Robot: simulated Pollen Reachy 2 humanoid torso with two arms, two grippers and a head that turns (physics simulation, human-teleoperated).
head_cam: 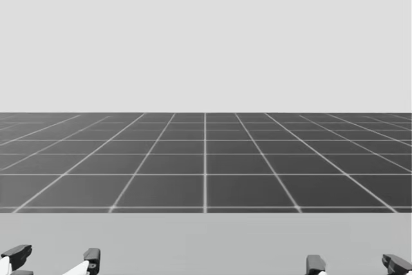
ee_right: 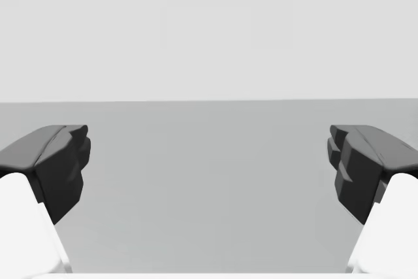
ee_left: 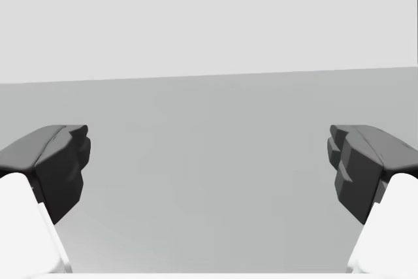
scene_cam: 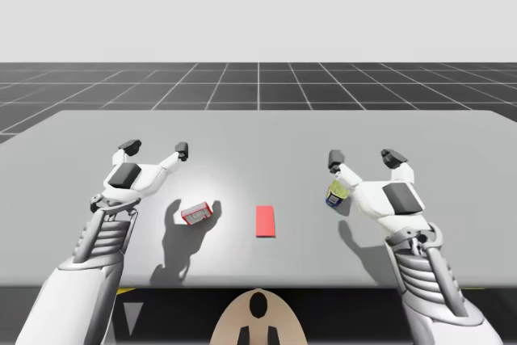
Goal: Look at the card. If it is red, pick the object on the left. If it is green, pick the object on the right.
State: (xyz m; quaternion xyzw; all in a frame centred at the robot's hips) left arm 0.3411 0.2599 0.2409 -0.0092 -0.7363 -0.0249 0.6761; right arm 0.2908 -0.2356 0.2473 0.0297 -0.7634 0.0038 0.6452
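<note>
Red card [scene_cam: 265, 220] at mid-counter, so the small red-and-white box [scene_cam: 198, 212] just to its left is the one to take.
The box lies skewed on the counter [scene_cam: 258, 139], nearer my torso than the left jaws, which hang wide open beyond it. The right jaws, equally wide open, hang close by the yellow-and-blue can [scene_cam: 336, 194]. My judgement of the risks: closing across the skewed box's corners could spin it away, and reaching with the right arm would take the wrong thing.
</note>
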